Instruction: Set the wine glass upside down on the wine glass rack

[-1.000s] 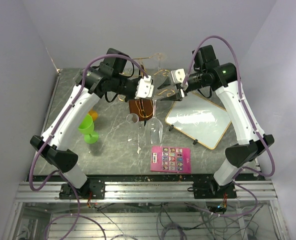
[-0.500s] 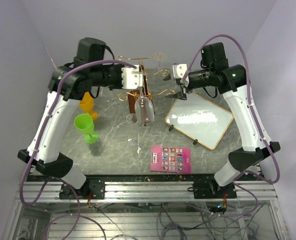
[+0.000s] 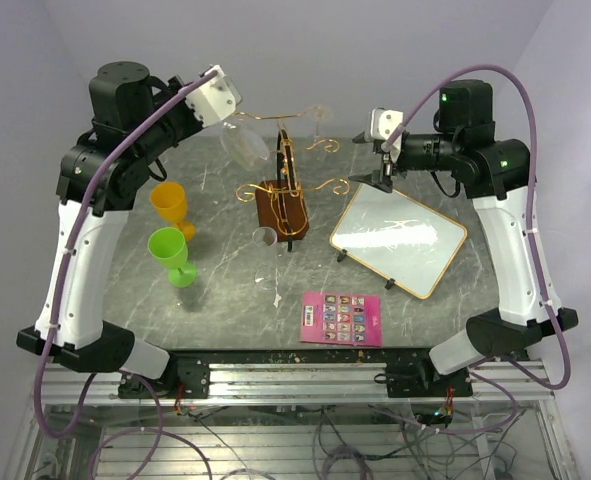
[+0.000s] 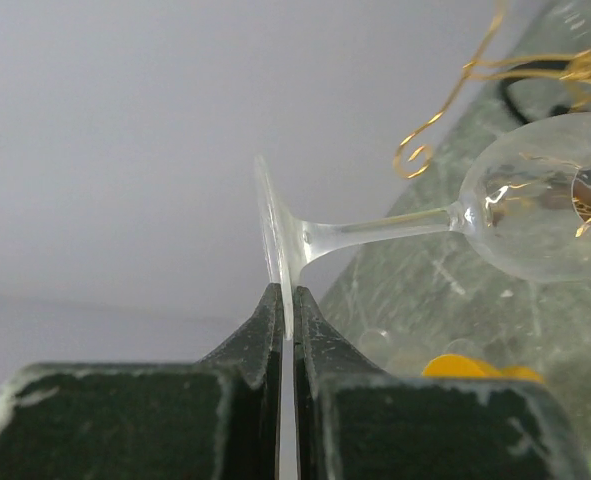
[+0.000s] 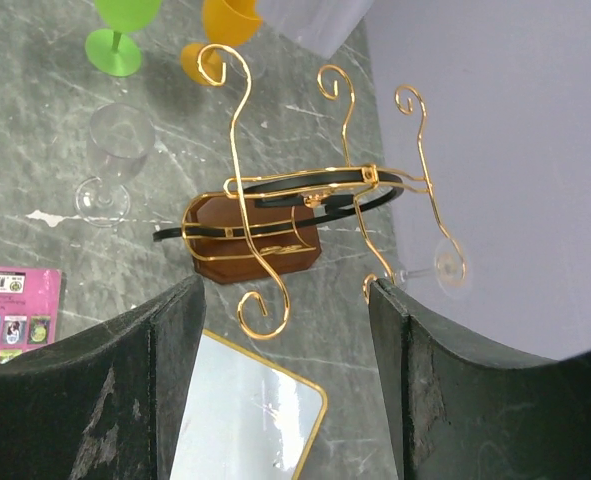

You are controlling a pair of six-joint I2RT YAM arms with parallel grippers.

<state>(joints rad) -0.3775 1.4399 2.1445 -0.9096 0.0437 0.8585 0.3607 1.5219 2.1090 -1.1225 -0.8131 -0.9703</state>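
A clear wine glass [image 3: 245, 140] hangs in the air left of the wine glass rack [image 3: 287, 190], its bowl [image 4: 545, 210] tilted toward the rack's gold scrolls [image 4: 415, 155]. My left gripper [image 3: 227, 115] is raised high at the back left, shut on the thin edge of the glass's foot [image 4: 278, 250]. The rack [image 5: 305, 190] is gold wire on a brown wooden base [image 5: 255, 240]. My right gripper [image 3: 383, 172] hovers right of the rack, open and holding nothing, with the rack framed between its fingers [image 5: 165, 380].
Another clear glass [image 5: 445, 265] hangs from a far arm of the rack, and one more [image 3: 265, 237] stands in front of its base. Orange [image 3: 169, 205] and green [image 3: 173, 255] goblets stand at the left. A gold-framed whiteboard [image 3: 395, 238] and a pink card [image 3: 342, 318] lie at the right front.
My left arm has lifted the wine glass from low beside the rack up and back to the left. My right gripper has drawn away to the right and opened wider.
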